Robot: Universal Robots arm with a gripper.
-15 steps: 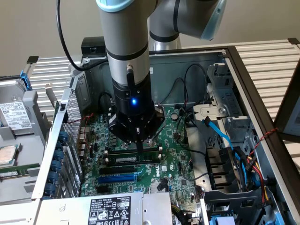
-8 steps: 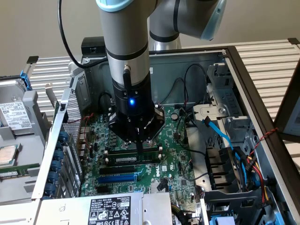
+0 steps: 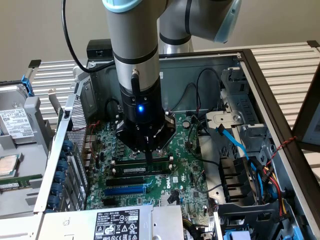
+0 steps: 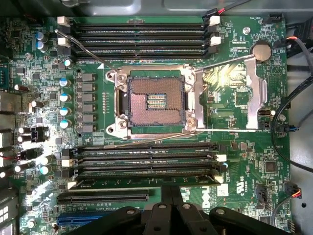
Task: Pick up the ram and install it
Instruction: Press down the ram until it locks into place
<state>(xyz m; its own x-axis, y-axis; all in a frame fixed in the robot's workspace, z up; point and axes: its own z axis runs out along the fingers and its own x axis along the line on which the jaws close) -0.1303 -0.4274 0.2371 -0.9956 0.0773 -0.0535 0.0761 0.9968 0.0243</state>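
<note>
Ram (image 3: 142, 170) apparently standing in a black slot on motherboard (image 3: 187, 172), white label facing sideways, one slot away from blue slot (image 3: 125, 190). Seating depth unclear. Gripper (image 3: 149, 156) directly over the slot bank, fingers pinched together, holding nothing, tips just above the stick; contact not discernible. Bare CPU socket (image 4: 152, 102) beyond, lever raised, inside open computer case (image 3: 265, 95).

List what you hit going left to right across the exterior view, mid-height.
Loose processor → row of blue card clips → gripper over the motherboard → light-blue cable → case's dark edge.
</note>
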